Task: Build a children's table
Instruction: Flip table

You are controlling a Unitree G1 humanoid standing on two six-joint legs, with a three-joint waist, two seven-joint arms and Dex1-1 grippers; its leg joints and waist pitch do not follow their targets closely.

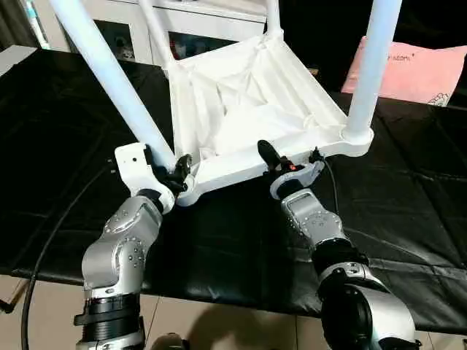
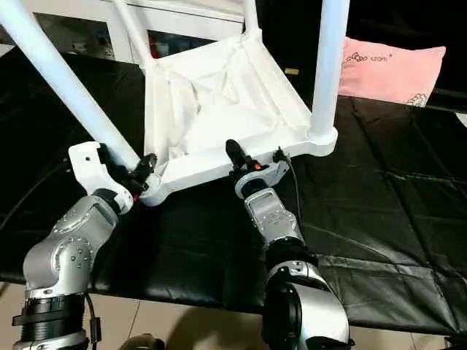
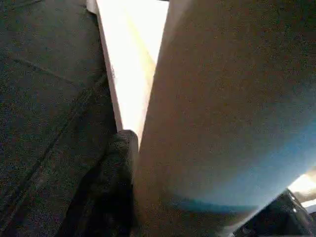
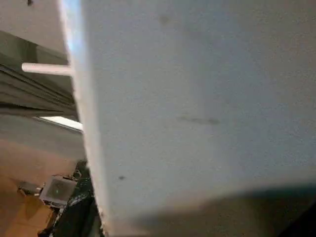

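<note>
The white tabletop [image 1: 248, 109] lies underside up on the black-covered table, its ribs showing. White legs stand in its corner sockets: one leans up to the left from the near left corner [image 1: 109, 73], one rises from the near right corner [image 1: 372, 65], and two more stand at the far corners [image 1: 155, 33]. My left gripper [image 1: 173, 173] is shut on the foot of the near left leg [image 3: 227, 123], right at its socket. My right gripper [image 1: 281, 164] holds the tabletop's near rim, with one black finger [image 1: 266, 153] over the rim's inner side.
A pink pillow [image 1: 408, 69] lies at the back right. A white glass-door cabinet [image 1: 117, 29] stands behind the table. The black cloth [image 1: 58, 146] reaches the front edge near my forearms. A black cable [image 1: 51, 240] hangs beside my left arm.
</note>
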